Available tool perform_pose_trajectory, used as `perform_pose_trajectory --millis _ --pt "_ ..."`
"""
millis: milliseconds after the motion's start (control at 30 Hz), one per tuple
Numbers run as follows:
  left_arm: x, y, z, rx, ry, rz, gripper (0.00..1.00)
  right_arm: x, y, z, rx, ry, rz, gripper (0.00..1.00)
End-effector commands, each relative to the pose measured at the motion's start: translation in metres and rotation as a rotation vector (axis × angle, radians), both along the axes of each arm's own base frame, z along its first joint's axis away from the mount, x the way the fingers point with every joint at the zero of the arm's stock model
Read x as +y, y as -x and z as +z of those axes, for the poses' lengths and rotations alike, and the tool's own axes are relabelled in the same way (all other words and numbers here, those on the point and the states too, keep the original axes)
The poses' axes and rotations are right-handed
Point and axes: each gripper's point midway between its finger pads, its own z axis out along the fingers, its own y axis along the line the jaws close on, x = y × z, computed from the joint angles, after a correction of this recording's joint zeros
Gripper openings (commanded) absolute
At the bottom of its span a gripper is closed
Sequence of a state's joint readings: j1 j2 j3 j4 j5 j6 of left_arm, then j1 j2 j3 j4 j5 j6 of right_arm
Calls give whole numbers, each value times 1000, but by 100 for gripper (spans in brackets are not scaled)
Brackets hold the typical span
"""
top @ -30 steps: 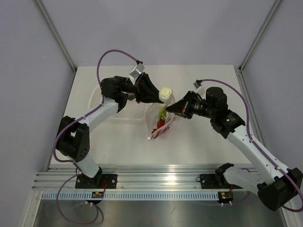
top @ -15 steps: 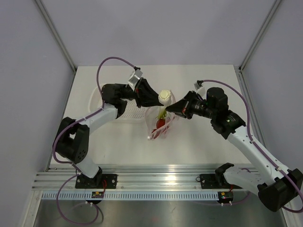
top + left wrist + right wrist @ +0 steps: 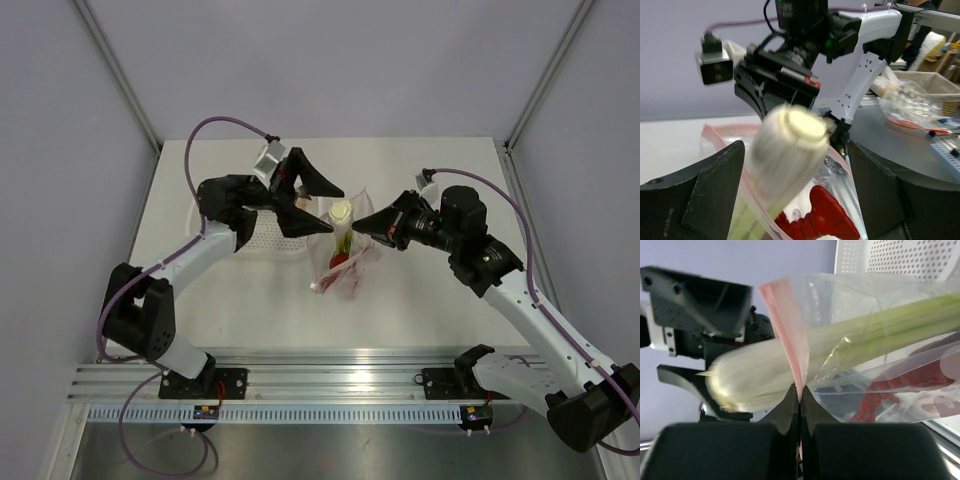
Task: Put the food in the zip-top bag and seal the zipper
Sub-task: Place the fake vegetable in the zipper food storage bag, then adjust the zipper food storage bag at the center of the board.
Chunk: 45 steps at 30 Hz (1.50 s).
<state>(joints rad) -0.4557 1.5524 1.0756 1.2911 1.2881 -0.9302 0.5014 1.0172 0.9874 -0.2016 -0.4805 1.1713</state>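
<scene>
While the right pincer (image 3: 356, 226) pinches the clear plastic bag (image 3: 350, 272) by its pink zipper strip (image 3: 787, 325), the left pincer (image 3: 338, 211) stands spread.
A pale-stemmed green toy vegetable (image 3: 341, 215) juts from the bag's mouth; a red toy lobster (image 3: 340, 262) lies inside.

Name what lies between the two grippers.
The leafy vegetable, pale end poking from the zip-top bag, fills the gap between left gripper and right gripper; top and left wrist views show it.

zip-top bag (image 3: 860, 295): clear glossy crinkled plastic | basket (image 3: 900, 255): white matt perforated plastic | lobster (image 3: 825, 217): red smooth plastic
</scene>
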Motion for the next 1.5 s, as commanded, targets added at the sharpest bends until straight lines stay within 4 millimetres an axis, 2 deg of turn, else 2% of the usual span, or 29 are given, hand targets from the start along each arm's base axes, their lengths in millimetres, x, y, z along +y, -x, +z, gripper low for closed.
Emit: perform_pose_trajectory --millis 0,33,67,100,133,167,200,233,267,367,400,467,600,633,700,867,1067,1167,1233,1467 --pt "28 20 74 -322 205 114 86 -2 -5 46 -103 -91 -33 0" --pt "28 9 70 -234 165 150 87 -2 -5 46 -103 -93 -35 0" --pt "34 8 87 -296 200 228 87 -3 -5 47 -103 -94 -38 0" --pt "36 -2 90 -292 190 293 88 -3 -5 47 -103 -96 -41 0" --pt "34 -20 69 -128 74 368 91 -4 -6 47 -104 -96 -49 0" --pt "44 -37 93 -257 93 542 93 -5 -5 48 -106 -98 -49 0" --pt "46 -45 90 -238 51 613 94 -5 -6 48 -104 -98 -52 0" --pt "51 -56 69 -145 -45 682 94 -5 -7 47 -101 -98 -57 0" --pt "60 -69 70 -117 -63 785 94 -5 -7 48 -104 -101 -57 0" --pt "75 -75 51 6 -135 893 98 -4 -10 47 -104 -104 -58 0" --pt "76 -72 36 50 -162 897 99 -3 -10 46 -103 -104 -56 0" --pt "77 -71 21 109 -178 909 99 -2 -12 43 -99 -105 -53 0" --pt "64 -68 -19 201 -262 896 99 1 -15 38 -86 -106 -45 0" --pt "62 -76 -26 210 -291 927 99 2 -16 36 -81 -106 -43 0" --pt "57 -77 -41 246 -350 919 99 3 -16 34 -77 -106 -42 0" --pt "44 -72 -63 266 -417 874 99 1 -16 31 -72 -100 -49 0" --pt "43 -62 -84 281 -479 854 99 2 -18 27 -65 -89 -53 0" --pt "47 -60 -85 281 -479 872 99 1 -19 25 -63 -79 -60 0" --pt "54 -57 -77 274 -438 905 99 0 -18 23 -63 -73 -62 0" --pt "66 -35 -37 220 -291 915 99 0 -18 22 -60 -71 -59 0"
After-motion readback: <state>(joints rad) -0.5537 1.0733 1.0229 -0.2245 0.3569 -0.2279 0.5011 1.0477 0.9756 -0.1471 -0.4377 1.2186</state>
